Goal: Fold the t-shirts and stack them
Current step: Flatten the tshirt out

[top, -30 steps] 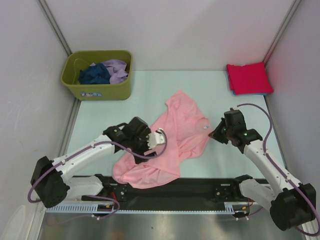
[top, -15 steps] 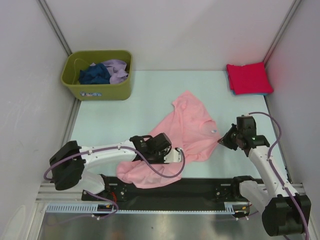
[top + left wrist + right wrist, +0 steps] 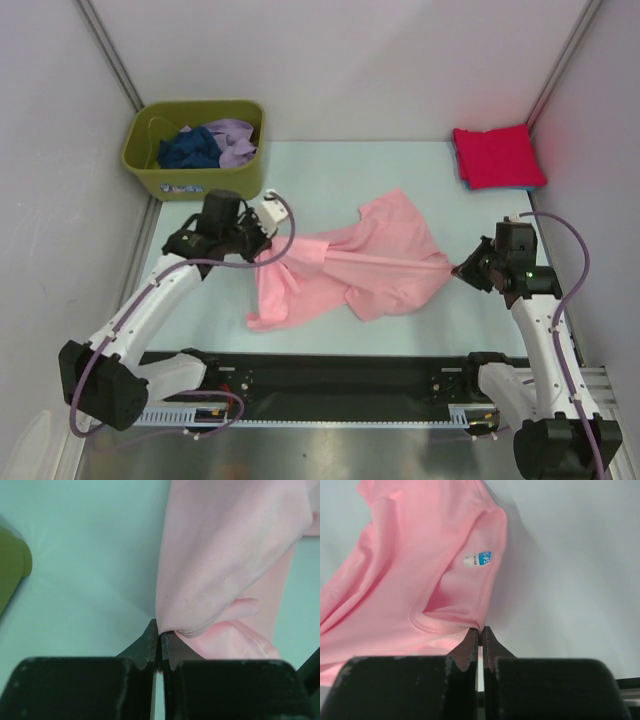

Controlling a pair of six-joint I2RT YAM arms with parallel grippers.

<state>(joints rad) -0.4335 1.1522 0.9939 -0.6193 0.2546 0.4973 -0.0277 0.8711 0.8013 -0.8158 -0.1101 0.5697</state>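
A large light pink t-shirt (image 3: 350, 265) hangs stretched between both arms over the middle of the table. My left gripper (image 3: 268, 249) is shut on a hemmed edge of it (image 3: 200, 580) at its left end. At its right end my right gripper (image 3: 462, 268) pinches the collar (image 3: 445, 622), near the white and blue label (image 3: 478, 559). A folded red t-shirt (image 3: 498, 155) lies at the back right on top of a light blue one (image 3: 468, 183). A navy t-shirt (image 3: 188, 148) and a lavender one (image 3: 234, 140) lie crumpled in the bin.
The olive-green bin (image 3: 195, 178) stands at the back left, close behind my left arm; its corner (image 3: 12, 565) shows in the left wrist view. Grey walls close the table on three sides. A black rail (image 3: 340, 375) runs along the near edge.
My left gripper closed on the pink shirt's edge and swung left and back toward the bin. The right gripper drew right, and the shirt is now pulled taut between them.
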